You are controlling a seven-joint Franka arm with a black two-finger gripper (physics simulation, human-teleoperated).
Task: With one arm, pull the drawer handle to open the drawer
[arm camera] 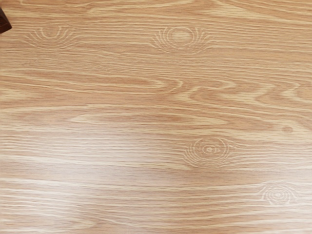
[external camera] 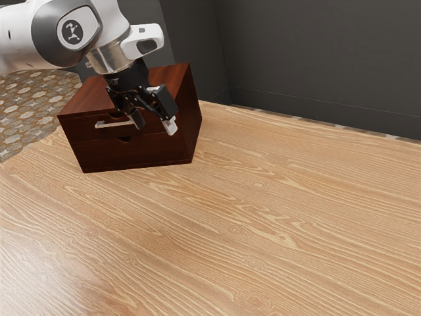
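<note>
Where the gripper (external camera: pixel 155 122) hangs spread, drawer handle (external camera: pixel 108 123) some way off, touching no finger.

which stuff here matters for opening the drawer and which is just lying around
For the job:
drawer
handle
gripper, open, away from the handle

Just there:
table
patterned floor
dark wall

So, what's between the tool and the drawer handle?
Nothing. The exterior view shows the open tool nearer the camera than the handle, with no object between them.
</note>
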